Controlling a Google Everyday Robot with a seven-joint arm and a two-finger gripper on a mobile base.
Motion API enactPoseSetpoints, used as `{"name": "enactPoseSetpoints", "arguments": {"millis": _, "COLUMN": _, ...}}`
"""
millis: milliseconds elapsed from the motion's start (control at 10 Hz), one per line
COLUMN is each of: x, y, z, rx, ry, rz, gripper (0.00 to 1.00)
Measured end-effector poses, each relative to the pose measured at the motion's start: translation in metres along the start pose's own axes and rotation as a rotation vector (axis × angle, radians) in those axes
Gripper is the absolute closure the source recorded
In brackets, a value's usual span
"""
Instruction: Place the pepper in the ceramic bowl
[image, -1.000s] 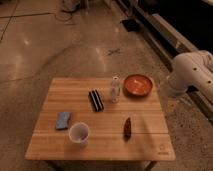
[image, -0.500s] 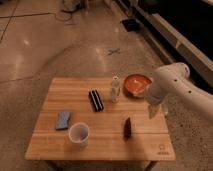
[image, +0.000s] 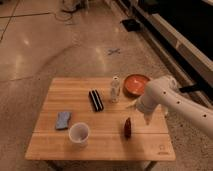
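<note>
The pepper (image: 128, 127), small and dark red, lies on the wooden table (image: 60, 95), right of centre near the front. The ceramic bowl (image: 136, 84), round and orange-red, stands at the table's back right corner; the white arm partly covers its right side. My gripper (image: 147, 118) hangs from the white arm that reaches in from the right. It is just right of the pepper and a little above the table, in front of the bowl. It holds nothing that I can see.
A black rectangular bar (image: 95, 100) lies at the table's middle. A small clear bottle (image: 115, 89) stands between the bar and the bowl. A white cup (image: 79, 133) and a blue sponge (image: 63, 120) sit front left. Polished floor surrounds the table.
The arm has swung in from the right edge, leftward and down over the table. The gripper is now close beside the pepper. The objects have not moved.
</note>
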Motion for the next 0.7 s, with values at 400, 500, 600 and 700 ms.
{"name": "enactPoseSetpoints", "arguments": {"millis": 400, "x": -0.002, "y": 0.013, "z": 0.039, "rx": -0.058, "ry": 0.058, "rz": -0.061, "gripper": 0.20}}
{"name": "enactPoseSetpoints", "arguments": {"millis": 500, "x": -0.003, "y": 0.014, "z": 0.046, "rx": -0.069, "ry": 0.070, "rz": -0.064, "gripper": 0.20}}
{"name": "enactPoseSetpoints", "arguments": {"millis": 600, "x": -0.004, "y": 0.014, "z": 0.052, "rx": -0.077, "ry": 0.078, "rz": -0.068, "gripper": 0.20}}
{"name": "enactPoseSetpoints", "arguments": {"millis": 700, "x": -0.007, "y": 0.013, "z": 0.058, "rx": -0.086, "ry": 0.083, "rz": -0.074, "gripper": 0.20}}
